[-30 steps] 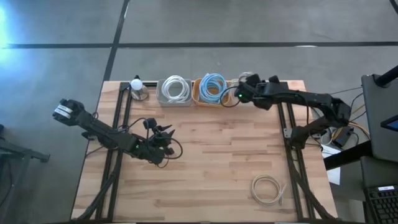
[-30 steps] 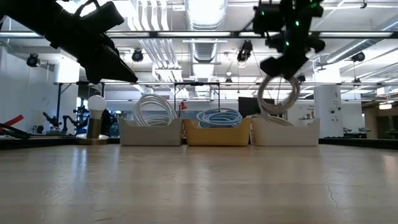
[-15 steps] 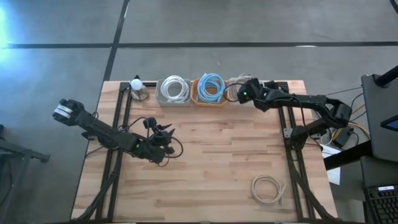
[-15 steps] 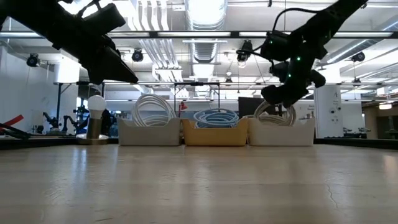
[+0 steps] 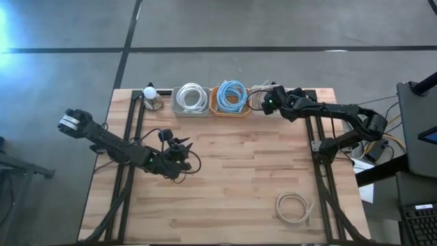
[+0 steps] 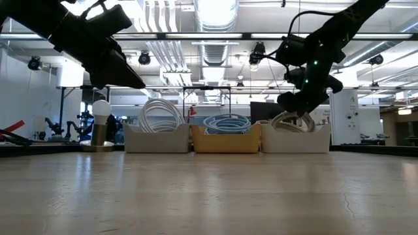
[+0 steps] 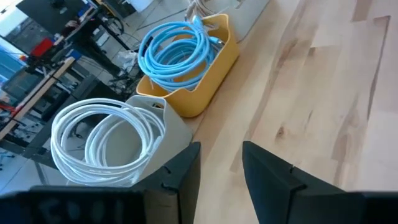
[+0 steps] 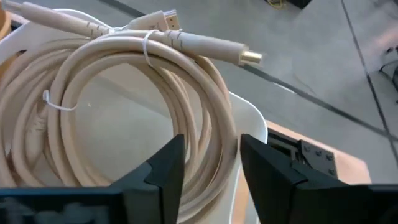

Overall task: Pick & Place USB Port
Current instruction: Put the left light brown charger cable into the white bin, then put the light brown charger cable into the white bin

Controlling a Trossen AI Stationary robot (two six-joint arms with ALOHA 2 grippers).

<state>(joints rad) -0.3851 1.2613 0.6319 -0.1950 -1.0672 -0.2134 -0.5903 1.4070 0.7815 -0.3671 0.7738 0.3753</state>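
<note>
Over the last second I've lowered the right gripper (image 5: 265, 102), and the beige cable coil (image 8: 124, 118) now lies in the white bin (image 8: 252, 124) just under its parted, empty fingers, so this placement looks done; the left gripper (image 5: 179, 147) waits mid-table, slightly open.

The right arm is stretched from its base toward the far edge of the surface, its forearm held roughly level and its wrist tipped downward. A green light is lit on the wrist. The right hand (image 5: 265, 102) is held low, and its two dark fingers (image 8: 163, 168) are seen spread apart, with a clear gap between them.

The left arm is laid out diagonally from its base toward the middle of the surface, well apart from the right arm. The left hand (image 5: 179, 152) is raised above the surface, and its fingers (image 7: 183, 171) are parted, with nothing gripped between them.
</note>
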